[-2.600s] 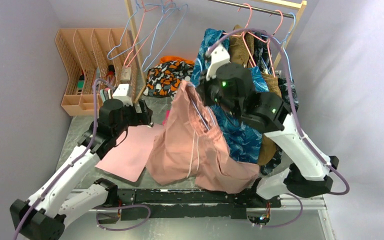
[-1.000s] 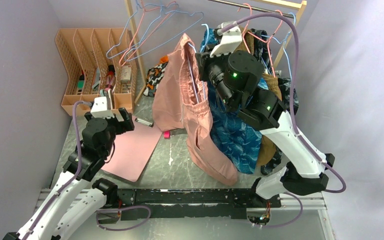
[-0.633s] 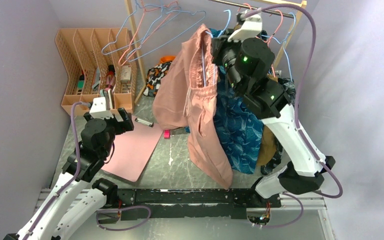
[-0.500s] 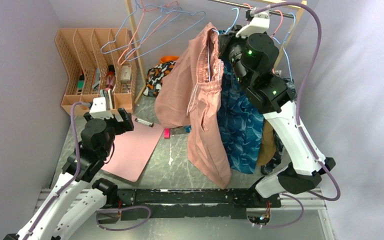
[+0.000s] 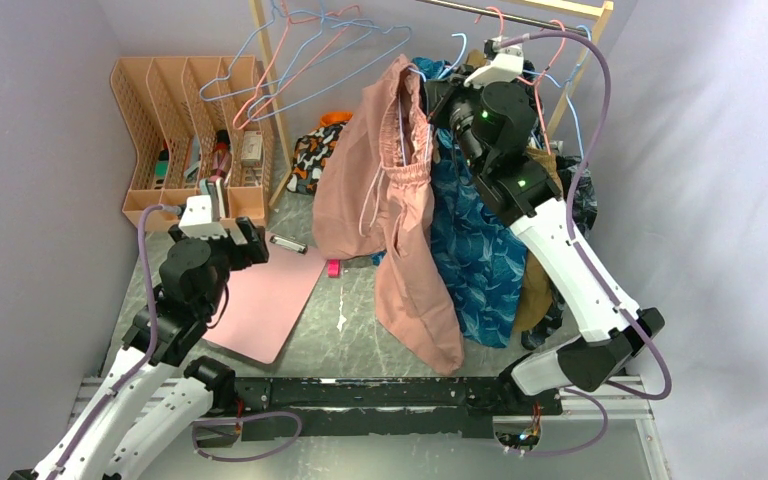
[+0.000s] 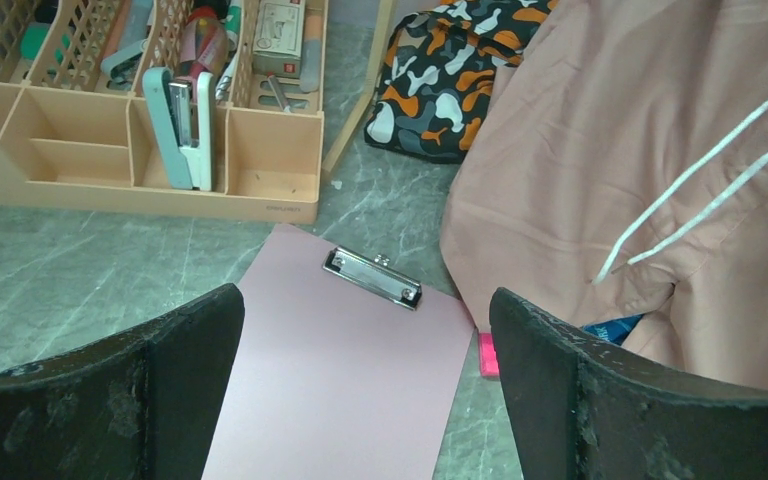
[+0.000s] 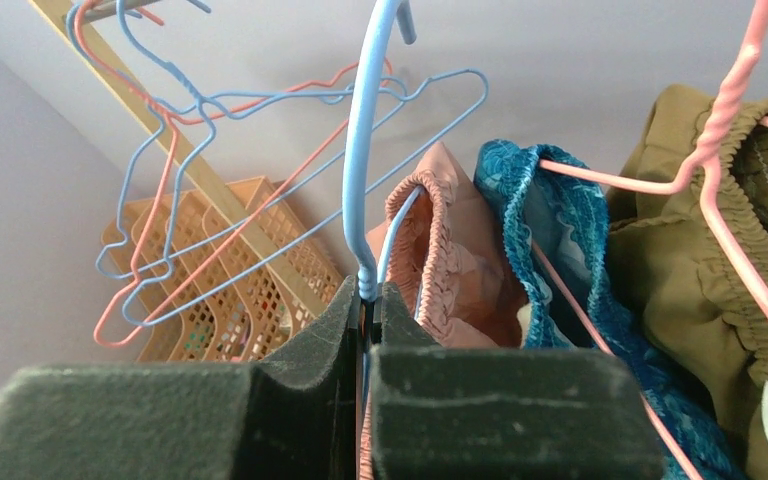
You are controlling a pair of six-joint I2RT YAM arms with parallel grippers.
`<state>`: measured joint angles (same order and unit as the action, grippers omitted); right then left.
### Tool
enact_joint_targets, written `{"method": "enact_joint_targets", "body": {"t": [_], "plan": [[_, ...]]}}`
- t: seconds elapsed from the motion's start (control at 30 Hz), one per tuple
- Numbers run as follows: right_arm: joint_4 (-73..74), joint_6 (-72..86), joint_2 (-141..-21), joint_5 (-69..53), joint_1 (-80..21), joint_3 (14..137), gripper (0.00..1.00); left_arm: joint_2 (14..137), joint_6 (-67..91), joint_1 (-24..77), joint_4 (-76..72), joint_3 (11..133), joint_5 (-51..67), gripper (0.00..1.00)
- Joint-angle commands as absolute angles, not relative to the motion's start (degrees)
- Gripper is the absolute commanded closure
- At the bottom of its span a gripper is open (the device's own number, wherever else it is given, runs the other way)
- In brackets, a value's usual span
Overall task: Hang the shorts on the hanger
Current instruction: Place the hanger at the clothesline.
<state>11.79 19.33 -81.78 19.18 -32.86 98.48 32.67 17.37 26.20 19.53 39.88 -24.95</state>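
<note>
Robot test cell set up as a clothes-hanging corner
Plain lilac walls box in a grey marbled tabletop; two white robot arms are bolted to a black rail at its near edge; behind stand a wooden clothes rack, wire hangers and an orange desk organiser.

Grey marbled tabletop bears a flat pink clipboard and peach plastic organiser. Beside the clipboard, perhaps a pink eraser.

Lavender walls on three sides. Grey marbled counter. Wooden garment rack at rear; peach slotted organizer rear left. Even light.
</note>
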Motion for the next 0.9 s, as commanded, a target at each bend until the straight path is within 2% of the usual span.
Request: {"method": "enact_joint_targets", "body": {"t": [0.0, 0.53, 0.87], "plan": [[0.89, 20.21, -79.21, 18.41, -32.21, 97.07, 1.0, 32.58, 17.11, 25.84, 17.71, 39.26, -22.51, 0.04], [-9.55, 14.84, -81.49, 24.68, -31.95, 95.16, 1.0, 32.67, 16.78, 25.83, 17.04, 38.93, -21.26, 0.04], [-10.16, 14.17, -85.51, 25.14, -31.56, 98.83, 1.0, 32.95, 16.65, 25.84, 17.04, 38.92, -21.36, 0.04]]}}
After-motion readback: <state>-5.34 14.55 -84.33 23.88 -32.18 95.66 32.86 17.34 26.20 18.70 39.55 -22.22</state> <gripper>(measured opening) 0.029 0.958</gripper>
